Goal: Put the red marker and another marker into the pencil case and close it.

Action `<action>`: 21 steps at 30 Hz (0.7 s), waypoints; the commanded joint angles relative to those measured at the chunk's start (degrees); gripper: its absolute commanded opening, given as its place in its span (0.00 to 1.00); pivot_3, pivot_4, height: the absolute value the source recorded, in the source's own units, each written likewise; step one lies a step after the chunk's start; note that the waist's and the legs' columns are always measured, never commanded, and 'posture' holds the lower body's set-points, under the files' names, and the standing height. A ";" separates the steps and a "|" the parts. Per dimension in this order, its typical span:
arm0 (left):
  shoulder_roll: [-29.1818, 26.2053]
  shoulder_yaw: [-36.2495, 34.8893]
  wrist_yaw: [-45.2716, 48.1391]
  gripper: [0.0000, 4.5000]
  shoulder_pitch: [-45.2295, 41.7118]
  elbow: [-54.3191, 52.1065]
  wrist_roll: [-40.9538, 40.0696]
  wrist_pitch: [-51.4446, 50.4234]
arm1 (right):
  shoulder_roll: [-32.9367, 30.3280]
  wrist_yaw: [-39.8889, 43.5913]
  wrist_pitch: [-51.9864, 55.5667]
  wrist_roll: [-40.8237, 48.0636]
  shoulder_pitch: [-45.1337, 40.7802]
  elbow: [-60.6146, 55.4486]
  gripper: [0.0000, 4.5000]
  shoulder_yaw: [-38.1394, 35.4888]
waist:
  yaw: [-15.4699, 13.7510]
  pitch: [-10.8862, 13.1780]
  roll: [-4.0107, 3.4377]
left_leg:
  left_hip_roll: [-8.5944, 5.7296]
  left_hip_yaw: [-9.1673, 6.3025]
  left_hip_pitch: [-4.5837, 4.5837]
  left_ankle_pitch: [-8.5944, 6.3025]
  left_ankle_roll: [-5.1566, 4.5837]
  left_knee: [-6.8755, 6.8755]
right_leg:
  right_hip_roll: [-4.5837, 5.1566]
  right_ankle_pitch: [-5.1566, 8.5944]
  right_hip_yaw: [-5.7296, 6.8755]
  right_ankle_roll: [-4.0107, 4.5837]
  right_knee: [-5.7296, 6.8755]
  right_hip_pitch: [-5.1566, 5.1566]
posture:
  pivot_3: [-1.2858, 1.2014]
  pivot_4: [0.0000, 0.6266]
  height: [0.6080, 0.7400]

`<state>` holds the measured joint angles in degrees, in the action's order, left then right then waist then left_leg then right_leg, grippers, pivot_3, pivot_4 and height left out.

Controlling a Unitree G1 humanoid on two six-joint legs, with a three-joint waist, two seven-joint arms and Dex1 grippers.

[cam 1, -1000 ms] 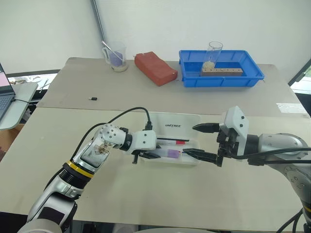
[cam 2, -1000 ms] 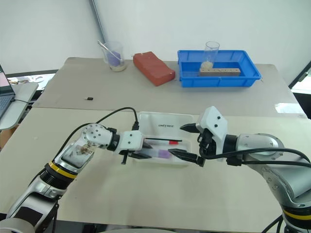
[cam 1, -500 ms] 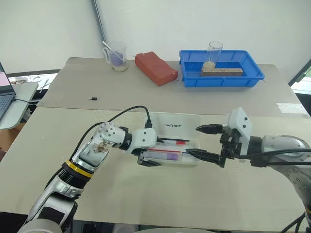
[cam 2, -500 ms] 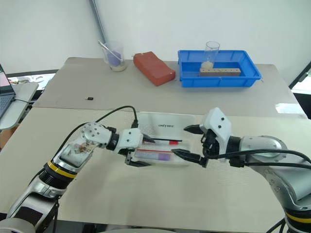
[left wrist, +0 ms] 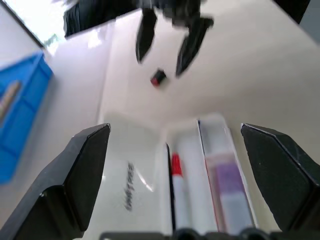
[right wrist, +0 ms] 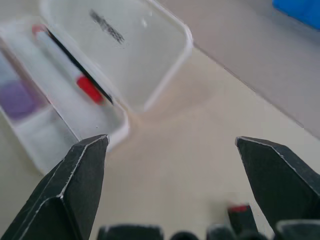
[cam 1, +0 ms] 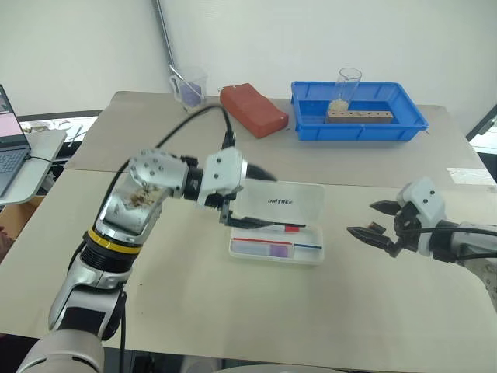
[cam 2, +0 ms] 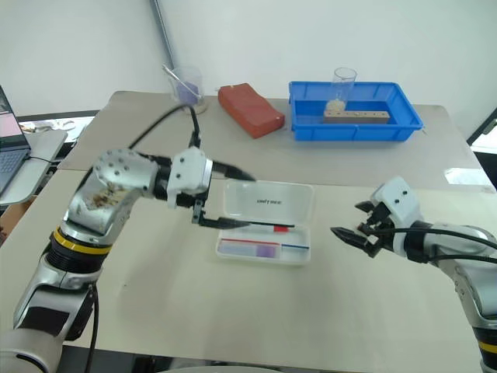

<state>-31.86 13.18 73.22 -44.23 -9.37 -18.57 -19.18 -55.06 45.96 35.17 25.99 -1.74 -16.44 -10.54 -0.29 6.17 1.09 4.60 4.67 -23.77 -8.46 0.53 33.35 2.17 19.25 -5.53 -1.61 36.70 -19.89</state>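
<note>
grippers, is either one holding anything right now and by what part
Nothing is held. The left gripper and right gripper are both open and empty; the red marker and lavender marker lie in the open pencil case.

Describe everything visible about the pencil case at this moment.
The pencil case is a flat, frosted-white translucent plastic box with rounded corners. It lies open on the beige table, its hinged lid, printed UNITREE, laid back flat behind the tray. In the tray lie the red marker, a thin black pen beside it, and the lavender marker. Neither gripper touches it.
</note>
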 commanded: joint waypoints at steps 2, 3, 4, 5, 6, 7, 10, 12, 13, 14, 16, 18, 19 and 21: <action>1.96 -0.44 -0.19 0.99 -2.55 -2.87 -3.39 -1.54 | 0.57 1.64 -6.20 -5.92 -4.56 11.25 1.00 3.45 | 0.42 0.02 -0.14 | 0.00 0.00 0.03 -0.01 -0.02 0.09 | -0.01 0.00 -0.02 0.00 0.05 0.02 | 0.52 0.24 1.00; 1.90 -0.27 0.13 0.99 -2.43 -3.38 -3.65 -1.84 | 0.35 2.53 -7.95 -7.17 -5.30 13.75 1.00 4.31 | 0.49 0.03 -0.22 | 0.00 0.00 0.03 -0.01 -0.02 0.10 | -0.01 0.00 -0.03 0.01 0.07 0.02 | 0.52 0.24 1.00; 1.73 -0.11 0.44 0.99 -2.25 -3.84 -3.79 -2.05 | 0.26 3.71 -9.09 -7.80 -6.08 15.75 1.00 4.94 | 0.59 0.03 -0.25 | 0.00 -0.01 0.04 -0.01 -0.02 0.11 | -0.01 -0.01 -0.02 0.01 0.07 0.03 | 0.52 0.24 1.00; 1.61 -0.02 0.59 0.99 -2.12 -4.14 -3.90 -2.23 | 0.27 4.54 -9.97 -8.29 -6.67 17.16 1.00 5.34 | 0.61 0.05 -0.27 | 0.00 -0.02 0.05 -0.01 -0.02 0.11 | -0.03 -0.01 -0.03 0.01 0.07 0.04 | 0.52 0.24 1.00; 1.54 0.03 0.67 0.99 -1.93 -4.34 -3.87 -2.14 | 0.38 5.09 -10.65 -8.90 -7.38 18.69 1.00 5.80 | 0.63 0.05 -0.27 | 0.00 -0.02 0.04 -0.01 -0.03 0.12 | -0.04 0.00 -0.03 0.01 0.06 0.05 | 0.52 0.24 1.00; 1.52 0.04 0.59 0.99 -1.86 -4.46 -3.86 -2.23 | 0.58 5.67 -11.18 -9.31 -7.95 19.92 1.00 6.13 | 0.68 0.05 -0.28 | 0.00 -0.02 0.04 -0.02 -0.03 0.13 | -0.04 0.00 -0.03 0.00 0.06 0.06 | 0.52 0.24 1.00; 1.47 0.03 0.18 0.99 -1.86 -4.49 -3.95 -2.72 | 1.75 6.93 -12.94 -10.53 -10.33 24.21 1.00 7.32 | 0.83 0.07 -0.28 | 0.01 -0.03 0.05 -0.08 -0.12 0.36 | -0.04 0.02 -0.02 -0.03 0.05 0.21 | 0.52 0.24 1.00; 1.35 -0.01 0.07 0.99 -1.67 -4.52 -3.97 -2.79 | 2.60 7.34 -14.23 -11.71 -11.99 26.96 1.00 8.04 | 0.88 0.09 -0.28 | 0.00 -0.04 0.18 -0.09 -0.13 0.41 | -0.03 0.02 -0.02 -0.04 -0.01 0.41 | 0.52 0.24 1.00; 1.28 -0.07 -0.02 0.99 -1.55 -4.62 -4.03 -2.93 | 3.04 7.66 -14.62 -12.01 -12.69 27.99 1.00 8.17 | 0.83 0.09 -0.29 | -0.01 -0.04 0.27 -0.10 -0.14 0.42 | -0.03 0.04 -0.02 -0.06 -0.05 0.54 | 0.52 0.24 1.00; 1.25 -0.11 -0.09 0.99 -1.49 -4.70 -4.08 -3.04 | 3.35 7.97 -14.88 -12.21 -13.14 28.66 1.00 8.19 | 0.74 0.10 -0.30 | -0.02 -0.05 0.33 -0.12 -0.15 0.42 | -0.02 0.05 -0.02 -0.08 -0.09 0.62 | 0.52 0.24 1.00; 1.17 -0.24 -0.25 0.99 -1.46 -4.74 -4.14 -3.25 | 3.78 8.57 -14.90 -12.45 -14.17 29.87 0.94 8.34 | 0.71 0.10 -0.31 | -0.04 -0.08 0.33 -0.13 -0.16 0.41 | -0.02 0.05 -0.04 -0.08 -0.14 0.68 | 0.52 0.24 1.00; 1.03 -0.34 -0.39 1.00 -1.31 -4.90 -4.20 -3.37 | 3.89 9.26 -14.59 -12.39 -14.44 30.41 0.84 8.27 | 0.67 0.10 -0.31 | -0.06 -0.08 0.32 -0.13 -0.17 0.41 | -0.01 0.05 -0.04 -0.09 -0.14 0.68 | 0.52 0.24 1.00; 0.94 -0.41 -0.48 1.00 -1.18 -5.06 -4.25 -3.45 | 3.82 9.55 -14.60 -12.42 -14.30 30.52 0.75 8.19 | 0.67 0.10 -0.31 | -0.06 -0.09 0.31 -0.13 -0.17 0.41 | -0.01 0.05 -0.04 -0.09 -0.14 0.69 | 0.52 0.24 1.00; 0.67 -0.55 -0.54 1.00 -0.86 -5.20 -4.30 -3.47 | 3.55 10.20 -14.50 -12.31 -13.89 30.53 0.60 7.95 | 0.71 0.10 -0.31 | -0.06 -0.10 0.32 -0.13 -0.17 0.41 | -0.01 0.05 -0.04 -0.09 -0.14 0.70 | 0.52 0.24 1.00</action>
<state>-30.65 13.72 73.13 -44.84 -12.78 -21.88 -22.54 -50.97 55.29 21.47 13.58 -15.18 14.53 -1.03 0.43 6.27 0.77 4.54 4.57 -23.45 -8.59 0.36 33.76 2.16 19.30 -5.57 -1.69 36.56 -19.19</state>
